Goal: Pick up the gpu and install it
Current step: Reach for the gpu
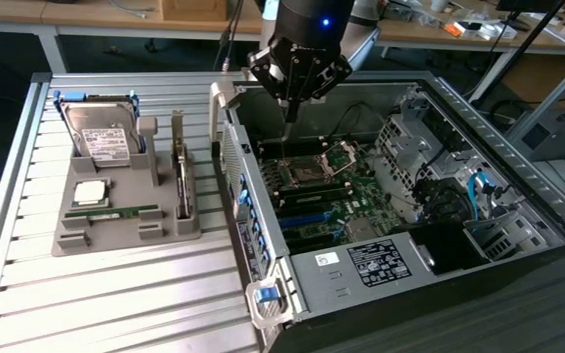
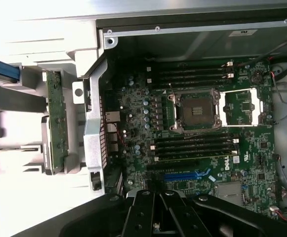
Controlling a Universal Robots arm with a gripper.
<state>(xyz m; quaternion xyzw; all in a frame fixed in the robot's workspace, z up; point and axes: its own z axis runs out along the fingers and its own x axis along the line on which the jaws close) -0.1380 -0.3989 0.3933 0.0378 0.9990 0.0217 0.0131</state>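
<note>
- One slatted metal table [image 1: 115, 294] carries the computer case and the parts tray in the exterior view.
- Along the table's edge at the exterior view's right, the open computer case [image 1: 312, 283] lies on its side, its inside facing up.
- Its green motherboard [image 1: 361, 187] covers the case floor, and the processor socket [image 2: 192, 111] stands open.
- Toward the table's edge at the exterior view's left, a grey parts tray [image 1: 76, 235] sits just beside the case.
- My gripper [image 1: 288, 134] hangs over the far end of the case, above the motherboard, its fingers pressed together on nothing.
- At the tray's far end, a hard drive [image 1: 101, 136] leans in its cradle.
- Untouched, the gpu [image 1: 179, 176] stands on edge in the slot along the tray's edge nearest the case, well apart from the gripper.
- In the wrist view the gpu is a green strip outside the case wall.
- Mid-tray, a processor chip [image 1: 90, 193] lies flat.
- Nearer the tray's front edge lies a memory stick [image 1: 114, 213].
</note>
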